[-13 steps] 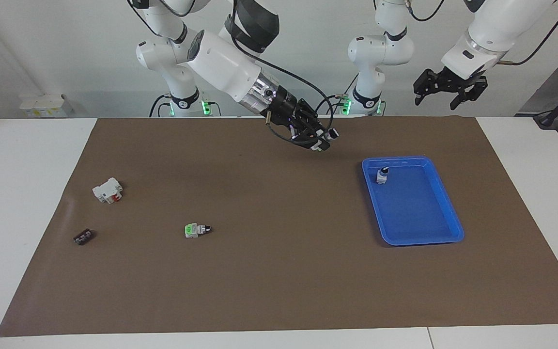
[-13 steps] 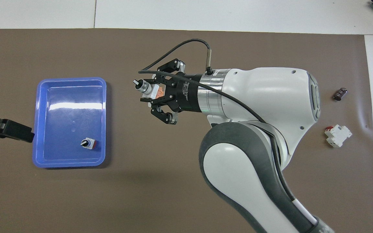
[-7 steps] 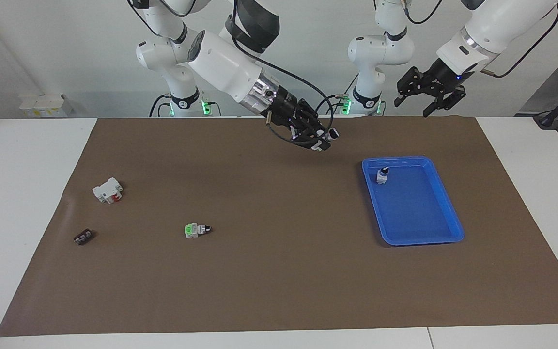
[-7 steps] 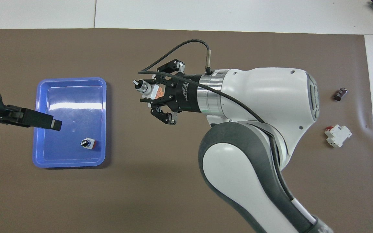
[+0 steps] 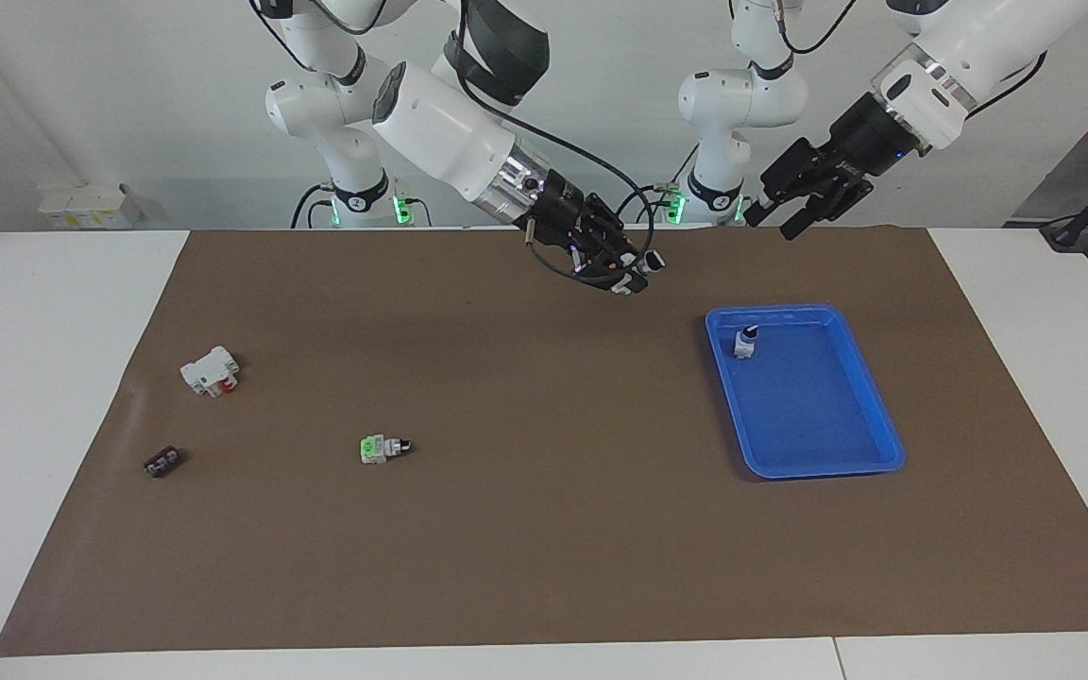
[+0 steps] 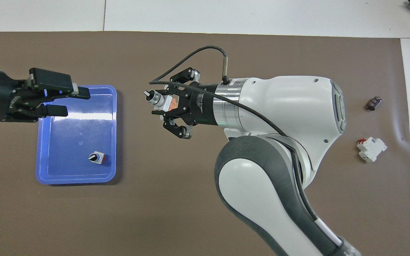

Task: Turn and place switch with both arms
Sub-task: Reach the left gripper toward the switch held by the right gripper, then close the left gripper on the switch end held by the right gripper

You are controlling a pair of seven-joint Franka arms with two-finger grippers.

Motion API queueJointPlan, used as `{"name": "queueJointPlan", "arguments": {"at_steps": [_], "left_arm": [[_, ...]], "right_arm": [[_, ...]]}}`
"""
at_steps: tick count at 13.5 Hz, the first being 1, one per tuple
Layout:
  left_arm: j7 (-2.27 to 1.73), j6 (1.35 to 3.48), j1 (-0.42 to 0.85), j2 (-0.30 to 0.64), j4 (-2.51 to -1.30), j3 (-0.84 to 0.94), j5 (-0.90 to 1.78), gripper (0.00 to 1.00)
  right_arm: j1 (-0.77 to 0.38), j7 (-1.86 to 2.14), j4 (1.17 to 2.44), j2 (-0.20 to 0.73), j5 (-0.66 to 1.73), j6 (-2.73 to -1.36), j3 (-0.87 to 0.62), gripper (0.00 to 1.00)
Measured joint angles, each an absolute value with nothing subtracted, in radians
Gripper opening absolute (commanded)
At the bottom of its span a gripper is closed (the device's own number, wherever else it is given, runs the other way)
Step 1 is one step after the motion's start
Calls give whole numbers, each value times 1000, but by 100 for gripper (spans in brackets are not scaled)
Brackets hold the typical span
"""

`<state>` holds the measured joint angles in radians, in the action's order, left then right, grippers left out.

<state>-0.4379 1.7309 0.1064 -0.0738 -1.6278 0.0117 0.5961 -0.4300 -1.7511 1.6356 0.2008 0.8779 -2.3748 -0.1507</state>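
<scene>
My right gripper (image 5: 626,268) (image 6: 166,104) is shut on the switch (image 6: 162,101) and holds it in the air over the mat, beside the blue tray. Its orange block (image 6: 171,103) sits between the fingers. Its black knob (image 5: 653,259) (image 6: 151,96) sticks out toward the left arm's end. My left gripper (image 5: 774,219) (image 6: 72,103) is open and empty. It is raised over the tray's end and points toward the switch, a clear gap away.
The blue tray (image 5: 884,444) (image 6: 41,167) holds another switch (image 5: 745,342) (image 6: 97,157) standing upright. A green-block switch (image 5: 381,448) lies mid-mat. A white block with red parts (image 5: 210,370) (image 6: 371,149) and a small black part (image 5: 161,462) (image 6: 374,103) lie toward the right arm's end.
My left gripper has swung in toward the held switch and turned to point at it. My right gripper has shifted slightly toward it with the switch.
</scene>
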Motion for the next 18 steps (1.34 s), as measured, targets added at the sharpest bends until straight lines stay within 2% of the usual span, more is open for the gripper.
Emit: {"name": "queueJointPlan", "arguments": {"at_steps": [1, 3, 4, 5, 8, 12, 14, 18], "left_arm": [[-529, 1759, 115, -70, -1628, 16, 610, 83], [-709, 1797, 131, -54, -1628, 29, 651, 62], [-784, 1822, 136, -41, -1628, 41, 682, 28], [-856, 1849, 140, -28, -1628, 54, 718, 7], [-1048, 1898, 153, 0, -1624, 87, 766, 8], [-1075, 1880, 189, 19, -1622, 97, 735, 30], [-1076, 1854, 203, 37, -1617, 97, 704, 50], [-1077, 1809, 205, 66, -1577, 97, 658, 49]], "right_arm": [[-430, -1751, 1636, 201, 878, -2375, -151, 0], [-430, -1751, 1636, 201, 878, -2375, -151, 0], [-430, -1751, 1636, 201, 878, -2375, -151, 0], [-430, -1751, 1636, 201, 878, -2375, -151, 0], [-430, -1751, 1636, 201, 878, -2375, -151, 0], [-430, -1751, 1637, 201, 877, -2374, -150, 0], [-430, -1751, 1640, 204, 877, -2370, -149, 0], [-430, -1751, 1641, 206, 877, -2369, -148, 0]]}}
